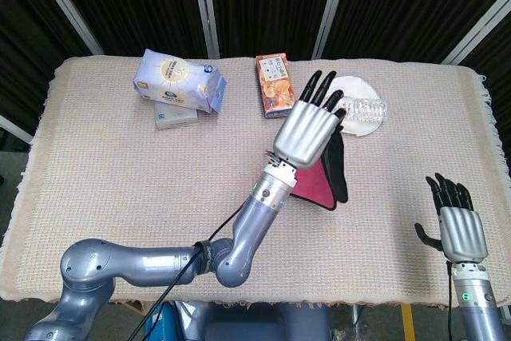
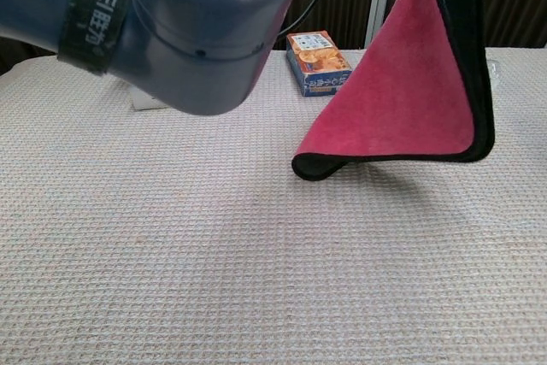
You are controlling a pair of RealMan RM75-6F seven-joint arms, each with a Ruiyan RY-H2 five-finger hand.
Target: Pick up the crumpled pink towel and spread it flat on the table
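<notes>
Pink towel [image 2: 402, 83] is held aloft by left hand [image 1: 307, 129], hanging above table [image 1: 120, 165] centre-right, lowest corner near the cloth; lift step judged done; spreading needed next; right hand [image 1: 457, 225] idle, empty, fingers apart.

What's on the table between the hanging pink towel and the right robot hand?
Nothing but bare woven tablecloth. The head view shows that stretch clear from the pink towel, held up by the left robot hand, to the right robot hand.
</notes>
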